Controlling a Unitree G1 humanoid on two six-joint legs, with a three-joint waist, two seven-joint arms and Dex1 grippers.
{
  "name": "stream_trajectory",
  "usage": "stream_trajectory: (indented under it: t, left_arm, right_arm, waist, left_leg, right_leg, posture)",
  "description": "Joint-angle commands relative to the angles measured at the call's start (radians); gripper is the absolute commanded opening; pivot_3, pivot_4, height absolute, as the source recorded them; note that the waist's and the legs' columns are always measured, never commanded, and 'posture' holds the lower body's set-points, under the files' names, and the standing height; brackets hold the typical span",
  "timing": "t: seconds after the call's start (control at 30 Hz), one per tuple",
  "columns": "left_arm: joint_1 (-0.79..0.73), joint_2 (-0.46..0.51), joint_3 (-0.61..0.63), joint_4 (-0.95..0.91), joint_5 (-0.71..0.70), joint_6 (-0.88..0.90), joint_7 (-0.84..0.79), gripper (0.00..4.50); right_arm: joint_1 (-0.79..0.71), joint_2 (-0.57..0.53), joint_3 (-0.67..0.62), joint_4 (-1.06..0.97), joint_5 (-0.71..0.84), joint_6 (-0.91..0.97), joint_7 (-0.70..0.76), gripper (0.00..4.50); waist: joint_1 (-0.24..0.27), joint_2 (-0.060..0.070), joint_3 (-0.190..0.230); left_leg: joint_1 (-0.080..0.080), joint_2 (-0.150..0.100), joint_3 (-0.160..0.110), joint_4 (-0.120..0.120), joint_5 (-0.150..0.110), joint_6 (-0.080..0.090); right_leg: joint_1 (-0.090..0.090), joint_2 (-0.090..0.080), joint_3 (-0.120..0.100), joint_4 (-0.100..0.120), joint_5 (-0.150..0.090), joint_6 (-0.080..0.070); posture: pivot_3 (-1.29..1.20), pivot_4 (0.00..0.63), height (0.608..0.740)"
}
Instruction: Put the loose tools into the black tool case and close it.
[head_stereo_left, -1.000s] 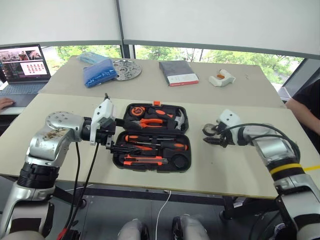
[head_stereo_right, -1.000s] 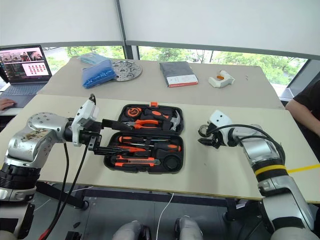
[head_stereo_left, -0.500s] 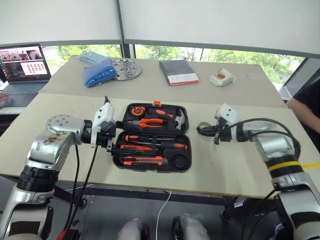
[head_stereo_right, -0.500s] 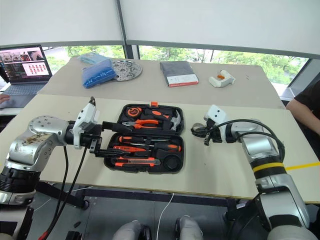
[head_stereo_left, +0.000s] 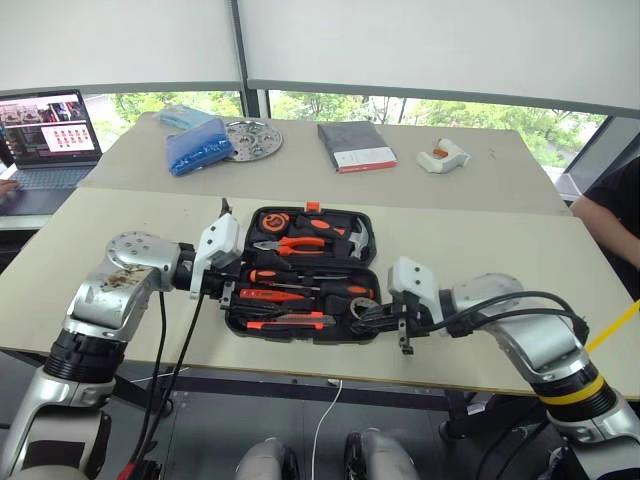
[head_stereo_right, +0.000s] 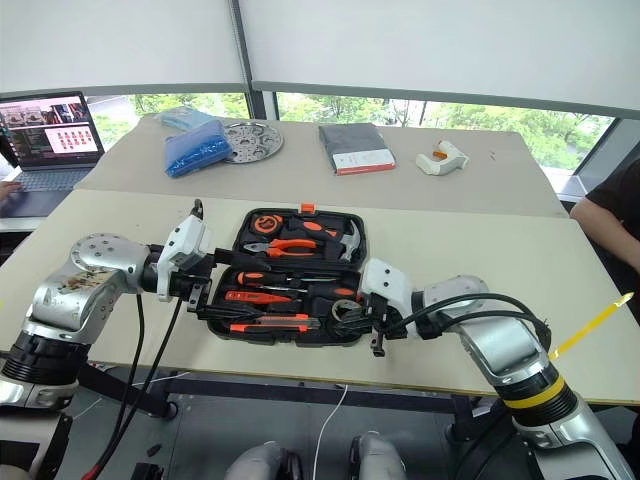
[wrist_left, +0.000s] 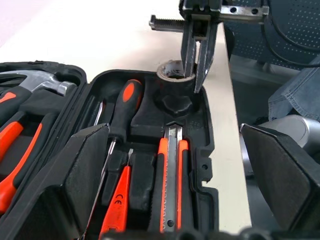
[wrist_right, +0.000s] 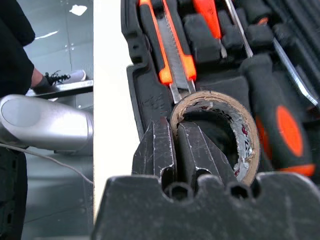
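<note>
On the bench (head_stereo_left: 480, 260), the black tool case (head_stereo_left: 240, 325) lies open with screwdrivers (head_stereo_left: 300, 276) and a knife (head_stereo_left: 290, 321) inside, the right tool (wrist_right: 176, 145) pinching the wall of a tape roll (wrist_right: 240, 125) over its round recess while the left tool (wrist_left: 180, 165) hangs spread wide at the opposite end.

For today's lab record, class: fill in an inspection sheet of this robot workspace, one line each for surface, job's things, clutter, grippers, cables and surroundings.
Surface: beige table, a second table behind it.
Job's things: black tool case lies open; orange-and-black tools sit in its recesses; a tape roll is at its round corner recess.
Clutter: dark grey book, blue bag, metal disc, small white-and-orange item, all on the far table.
Grippers: left gripper open at the case's left edge; right gripper pinches the tape roll's wall.
Cables: black cables along both arms.
Surroundings: laptop far left, windows behind, a person at the right edge.
</note>
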Motion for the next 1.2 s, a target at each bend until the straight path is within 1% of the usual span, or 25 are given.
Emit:
stream_trajectory:
  t: [0.03, 0.07, 0.1, 0.2, 0.23, 0.27, 0.47, 0.5, 0.57, 0.6, 0.7, 0.73, 0.8, 0.83, 0.87, 0.93, 1.07, 1.2]
  left_arm:
    - [-0.026, -0.004, 0.003, 0.001, 0.007, -0.030, -0.003, 4.50]
    - [-0.025, -0.005, 0.002, 0.003, 0.009, -0.032, -0.002, 4.50]
    - [-0.025, -0.005, 0.001, 0.005, 0.010, -0.035, -0.002, 4.50]
    - [-0.025, -0.005, 0.002, 0.008, 0.012, -0.038, -0.001, 4.50]
    - [-0.023, -0.005, 0.003, 0.009, 0.014, -0.038, 0.001, 4.50]
    - [-0.020, -0.003, 0.004, 0.010, 0.017, -0.039, 0.003, 4.50]
    - [0.028, 0.037, 0.053, 0.052, 0.052, -0.041, 0.057, 4.50]
    - [0.038, 0.047, 0.067, 0.066, 0.056, -0.042, 0.069, 4.50]
    - [0.063, 0.073, 0.110, 0.125, 0.082, -0.061, 0.117, 3.99]
    - [0.075, 0.085, 0.127, 0.156, 0.100, -0.084, 0.138, 3.73]
    - [0.097, 0.108, 0.155, 0.254, 0.152, -0.138, 0.202, 2.63]
    - [0.099, 0.109, 0.148, 0.277, 0.172, -0.153, 0.218, 2.21]
    - [0.098, 0.102, 0.125, 0.309, 0.203, -0.186, 0.228, 1.56]
    - [0.094, 0.098, 0.112, 0.324, 0.221, -0.202, 0.233, 1.14]
    - [0.087, 0.090, 0.099, 0.338, 0.235, -0.217, 0.236, 0.83]
    - [0.063, 0.062, 0.077, 0.359, 0.248, -0.228, 0.237, 0.04]
    - [0.012, -0.004, 0.020, 0.405, 0.285, -0.245, 0.233, 0.04]
    - [-0.016, -0.065, -0.020, 0.404, 0.278, -0.249, 0.189, 0.04]
  right_arm:
    - [0.017, 0.001, 0.010, -0.040, -0.007, -0.006, -0.014, 1.44]
    - [0.021, 0.000, 0.012, -0.039, -0.012, -0.012, -0.017, 1.69]
    - [0.023, 0.001, 0.008, -0.037, -0.011, -0.012, -0.021, 2.13]
    - [0.026, -0.002, -0.012, -0.043, 0.004, -0.010, -0.021, 3.07]
    - [0.028, -0.009, -0.022, -0.051, 0.013, -0.008, -0.016, 3.48]
    - [0.029, -0.019, -0.036, -0.059, 0.024, -0.003, -0.011, 3.68]
    - [0.018, -0.077, -0.198, -0.045, 0.135, 0.054, 0.008, 3.68]
    - [0.014, -0.083, -0.221, -0.028, 0.145, 0.058, 0.006, 3.43]
    - [0.014, -0.108, -0.252, 0.031, 0.128, 0.023, 0.010, 2.93]
    - [0.015, -0.118, -0.255, 0.058, 0.114, 0.000, 0.014, 2.56]
    - [0.006, -0.112, -0.226, 0.153, 0.056, -0.076, 0.002, 1.58]
    - [0.004, -0.105, -0.206, 0.185, 0.031, -0.113, 0.004, 1.21]
    - [-0.002, -0.087, -0.173, 0.242, -0.012, -0.181, 0.009, 0.59]
    - [-0.007, -0.078, -0.156, 0.273, -0.036, -0.219, 0.011, 0.21]
    - [-0.014, -0.066, -0.140, 0.308, -0.060, -0.260, 0.012, 0.00]
    - [-0.033, -0.051, -0.111, 0.373, -0.104, -0.334, 0.020, 0.00]
    - [-0.057, -0.030, -0.078, 0.437, -0.158, -0.427, 0.036, 0.00]
    - [-0.053, -0.014, -0.090, 0.429, -0.149, -0.452, 0.057, 0.00]
  waist:
    - [0.000, 0.000, 0.000]
    - [0.001, 0.000, 0.000]
    - [0.001, 0.000, 0.000]
    - [0.000, 0.000, 0.000]
    - [0.000, 0.000, 0.000]
    - [0.001, 0.000, 0.000]
    - [0.001, 0.000, 0.000]
    - [0.001, 0.000, 0.000]
    - [0.000, 0.000, 0.000]
    - [-0.001, 0.000, 0.000]
    - [-0.002, 0.000, 0.000]
    - [-0.001, 0.000, 0.000]
    - [0.000, -0.001, 0.000]
    - [0.001, -0.001, 0.000]
    - [0.002, -0.001, 0.000]
    - [0.005, -0.001, 0.000]
    - [0.010, -0.001, 0.000]
    - [0.012, -0.001, 0.000]
  left_leg:
    - [0.000, 0.000, 0.000, 0.000, 0.000, 0.000]
    - [0.000, 0.000, 0.000, 0.000, 0.000, 0.000]
    - [0.000, 0.000, 0.000, 0.000, 0.000, 0.000]
    - [0.000, 0.000, 0.000, 0.000, 0.000, 0.000]
    - [0.000, 0.000, 0.000, 0.000, 0.000, 0.000]
    - [0.000, 0.000, 0.000, 0.000, 0.000, 0.000]
    - [0.000, 0.000, 0.000, 0.000, 0.000, 0.000]
    - [0.000, 0.000, 0.000, 0.000, 0.000, 0.000]
    - [0.000, 0.000, 0.000, 0.000, 0.000, 0.000]
    - [0.000, 0.000, 0.000, -0.001, 0.000, 0.000]
    - [0.001, 0.000, 0.000, -0.002, 0.000, 0.000]
    - [0.001, 0.000, 0.000, -0.002, 0.000, 0.000]
    - [0.001, 0.000, 0.000, -0.002, 0.000, 0.000]
    - [0.001, 0.000, 0.000, -0.002, 0.000, 0.000]
    - [0.000, 0.000, 0.000, -0.002, 0.000, 0.000]
    - [0.000, 0.000, 0.001, -0.002, 0.000, 0.000]
    - [-0.001, -0.001, 0.001, -0.001, 0.000, 0.000]
    - [-0.001, -0.001, 0.002, -0.001, 0.000, 0.000]
  right_leg:
    - [0.000, 0.000, 0.000, 0.000, 0.000, 0.000]
    - [0.000, 0.000, 0.000, 0.000, 0.000, 0.000]
    - [0.000, 0.000, 0.000, 0.000, 0.000, 0.000]
    - [0.000, 0.000, 0.000, 0.000, 0.000, 0.000]
    - [0.000, 0.000, 0.000, 0.000, 0.000, 0.000]
    - [0.000, 0.000, 0.000, 0.000, 0.000, 0.000]
    - [0.000, 0.000, 0.000, 0.000, 0.000, 0.000]
    - [0.000, 0.000, 0.000, 0.000, 0.000, 0.000]
    - [0.000, 0.000, 0.000, -0.001, 0.000, 0.000]
    - [0.000, 0.000, 0.000, -0.001, 0.000, 0.000]
    - [0.000, 0.000, 0.000, -0.001, 0.000, 0.000]
    - [0.000, 0.000, 0.000, -0.001, 0.000, 0.000]
    - [0.000, -0.001, 0.000, -0.001, 0.000, 0.000]
    - [0.000, -0.001, 0.000, -0.001, 0.000, 0.000]
    - [0.000, -0.001, -0.001, -0.001, 0.000, 0.000]
    - [0.000, -0.001, 0.000, -0.001, 0.000, 0.000]
    - [-0.001, -0.001, -0.001, -0.001, 0.000, 0.000]
    - [-0.001, 0.000, -0.001, 0.000, 0.000, 0.000]
  posture:
    - [0.00, 0.150, 0.718]
    - [0.00, 0.150, 0.718]
    - [0.00, 0.150, 0.718]
    - [0.00, 0.150, 0.718]
    - [0.00, 0.150, 0.718]
    - [0.00, 0.150, 0.718]
    - [0.00, 0.150, 0.718]
    - [0.00, 0.150, 0.718]
    - [0.00, 0.150, 0.718]
    - [0.00, 0.150, 0.718]
    - [0.00, 0.150, 0.718]
    - [0.00, 0.150, 0.718]
    - [0.00, 0.150, 0.718]
    - [0.00, 0.150, 0.718]
    - [0.00, 0.150, 0.718]
    - [0.00, 0.150, 0.718]
    - [0.00, 0.150, 0.718]
    - [0.00, 0.150, 0.718]
